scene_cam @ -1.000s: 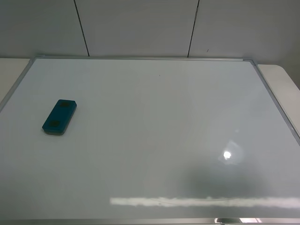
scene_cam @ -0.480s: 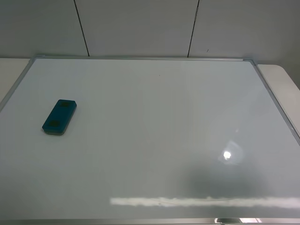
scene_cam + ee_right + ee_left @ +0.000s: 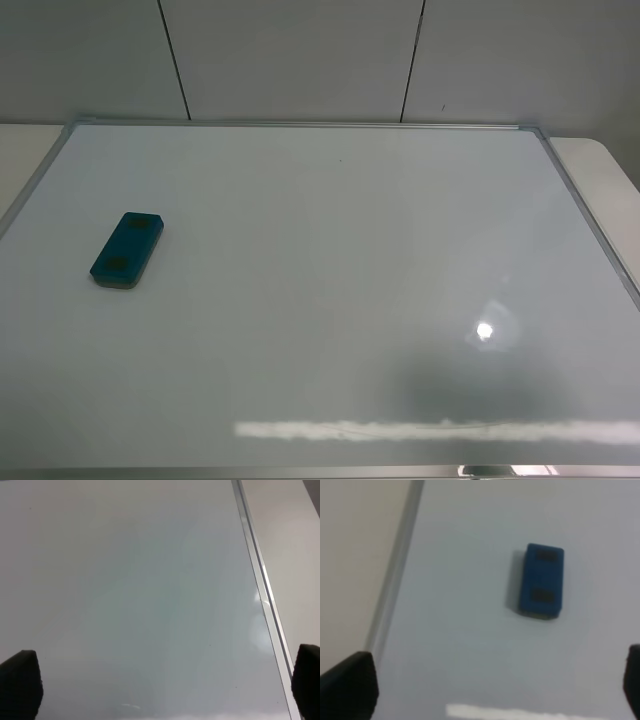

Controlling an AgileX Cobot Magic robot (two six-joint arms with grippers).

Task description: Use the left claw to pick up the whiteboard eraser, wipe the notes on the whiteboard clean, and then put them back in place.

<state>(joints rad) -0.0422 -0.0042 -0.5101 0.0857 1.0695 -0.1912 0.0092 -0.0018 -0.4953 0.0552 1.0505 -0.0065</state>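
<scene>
The teal-blue whiteboard eraser [image 3: 127, 249] lies flat on the left part of the whiteboard [image 3: 330, 300], alone. It also shows in the left wrist view [image 3: 542, 580]. The left claw [image 3: 490, 690] hovers above and short of it, open and empty, with only its black fingertips [image 3: 347, 685] showing at the frame's corners. My right gripper [image 3: 162, 685] is open and empty over the board's right part. No marker notes show on the board, only a tiny dark speck [image 3: 340, 160]. Neither arm is in the exterior high view.
The board's silver frame [image 3: 590, 215] borders a cream table [image 3: 605, 175] on the right and on the left [image 3: 355, 555]. A grey panelled wall [image 3: 300, 60] stands behind. Light glare [image 3: 485, 331] reflects on the board.
</scene>
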